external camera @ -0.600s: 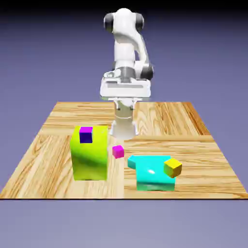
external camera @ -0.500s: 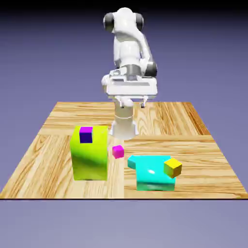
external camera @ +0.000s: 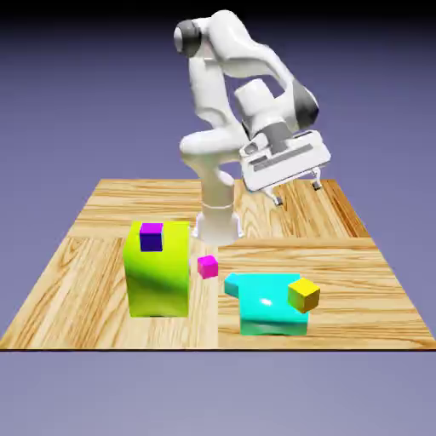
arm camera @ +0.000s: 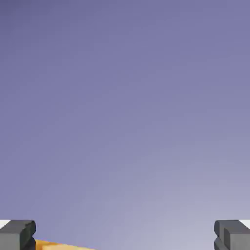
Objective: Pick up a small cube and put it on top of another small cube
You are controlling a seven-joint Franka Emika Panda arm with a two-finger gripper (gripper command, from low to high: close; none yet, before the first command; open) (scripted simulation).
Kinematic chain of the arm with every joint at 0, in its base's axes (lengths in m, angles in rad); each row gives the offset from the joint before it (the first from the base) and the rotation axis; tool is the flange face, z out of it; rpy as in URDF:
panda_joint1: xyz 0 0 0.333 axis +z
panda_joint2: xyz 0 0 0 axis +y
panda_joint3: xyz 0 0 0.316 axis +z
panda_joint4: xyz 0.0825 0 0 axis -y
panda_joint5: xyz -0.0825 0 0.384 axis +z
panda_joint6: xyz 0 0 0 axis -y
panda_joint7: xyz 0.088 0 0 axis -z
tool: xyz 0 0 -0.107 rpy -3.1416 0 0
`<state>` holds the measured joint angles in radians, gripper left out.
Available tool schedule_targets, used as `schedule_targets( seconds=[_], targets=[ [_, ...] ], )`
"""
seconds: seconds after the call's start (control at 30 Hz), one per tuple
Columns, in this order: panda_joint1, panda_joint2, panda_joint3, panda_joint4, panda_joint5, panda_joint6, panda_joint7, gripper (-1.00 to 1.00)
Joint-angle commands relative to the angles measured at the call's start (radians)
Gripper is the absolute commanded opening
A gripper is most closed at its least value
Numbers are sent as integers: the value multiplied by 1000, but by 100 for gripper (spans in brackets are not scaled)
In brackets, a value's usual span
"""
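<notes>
Two fingers spread wide (nothing between them), tilted above the wooden table.

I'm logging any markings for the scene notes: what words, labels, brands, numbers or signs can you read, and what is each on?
None: no text shows on the arm, the gripper, the pink cube, the yellow cube, the blocks or the table.

The arm is finished in glossy white, with rounded, tubular links and dark grey caps fitted at the joints. A wide white hand housing is marked by a grey recessed strip. The jaws are tipped with grey, angular blocks.
</notes>
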<state>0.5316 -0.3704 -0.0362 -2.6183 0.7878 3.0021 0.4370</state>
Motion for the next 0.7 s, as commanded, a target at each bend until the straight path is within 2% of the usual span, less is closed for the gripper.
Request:
schedule_targets(
  seconds=[0.0,0.67],
  targets=[
    [27,11,-3,9,44,-1,-17,0],
    [560,230,-67,191,913,-17,-361,0]
  ],
)
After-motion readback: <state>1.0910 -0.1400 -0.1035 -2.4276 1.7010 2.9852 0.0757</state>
